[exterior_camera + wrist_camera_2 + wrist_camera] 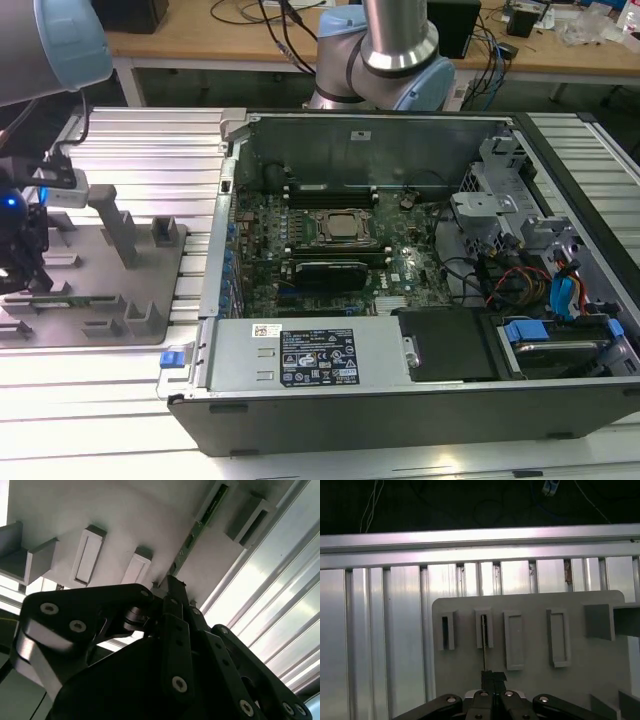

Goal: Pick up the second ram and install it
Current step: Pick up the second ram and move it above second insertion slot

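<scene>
The pincer [492, 676] has its black fingers drawn together just beside the near end of the second ram [484, 647], which shows edge-on in the first wrist view as a thin line running from the fingertips into one of the raised grey holder blocks [559, 637]; in the second wrist view the same stick shows its green face, stretching away from the fingertip across the pale holder plate [535, 690] into a slotted block; so the ram lies in its holder, not clamped; in the exterior view this holder plate sits on the ribbed aluminium bench [130, 150] at the exterior view's left, well apart from the open computer case [400, 430]; inside the case lie the motherboard [400, 270] with its CPU socket [335, 228], and a tangle of coloured cables [530, 280] towards the exterior view's right; a white and black label [315, 365] is stuck on the grey power supply along the case's near side, its print not legible; a small blue clip [175, 357] sits just beside the case's corner.
</scene>
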Robot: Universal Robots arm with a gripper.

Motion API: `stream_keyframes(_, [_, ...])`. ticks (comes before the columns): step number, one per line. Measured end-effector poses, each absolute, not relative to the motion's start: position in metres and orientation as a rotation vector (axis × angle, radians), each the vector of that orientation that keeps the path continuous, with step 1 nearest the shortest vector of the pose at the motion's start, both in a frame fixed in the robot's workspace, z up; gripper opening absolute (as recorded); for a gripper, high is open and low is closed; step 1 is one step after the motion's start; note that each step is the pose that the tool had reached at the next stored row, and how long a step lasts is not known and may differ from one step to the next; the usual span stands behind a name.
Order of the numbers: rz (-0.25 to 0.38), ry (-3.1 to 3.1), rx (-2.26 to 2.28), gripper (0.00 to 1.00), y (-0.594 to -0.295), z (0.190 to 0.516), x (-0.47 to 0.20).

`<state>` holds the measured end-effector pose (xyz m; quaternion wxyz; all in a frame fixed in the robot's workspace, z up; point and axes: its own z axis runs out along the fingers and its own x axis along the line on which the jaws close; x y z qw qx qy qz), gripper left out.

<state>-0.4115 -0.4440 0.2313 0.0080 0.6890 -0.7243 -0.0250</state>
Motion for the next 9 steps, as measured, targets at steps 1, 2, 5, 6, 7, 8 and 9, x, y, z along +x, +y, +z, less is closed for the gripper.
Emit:
stream_keyframes(1, [-0.078,-2.264,2.154,0.08,-0.4446,0.2312,-0.4115])
stream_keyframes(2, [-0.078,-2.264,2.154,0.08,-0.4450,0.2311,-0.4115])
stream_keyframes(5, [-0.078,-2.264,2.153,0.08,-0.4467,0.2308,-0.4116])
stream_keyframes(6, [-0.078,-2.264,2.153,0.08,-0.4467,0.2308,-0.4116])
stream_keyframes(7, [-0.078,-2.264,2.153,0.08,-0.4470,0.2308,-0.4116])
stream_keyframes(8, [-0.078,-2.264,2.153,0.08,-0.4471,0.2308,-0.4116])
stream_keyframes(9, [-0.078,-2.264,2.153,0.14,-0.4472,0.2308,-0.4115])
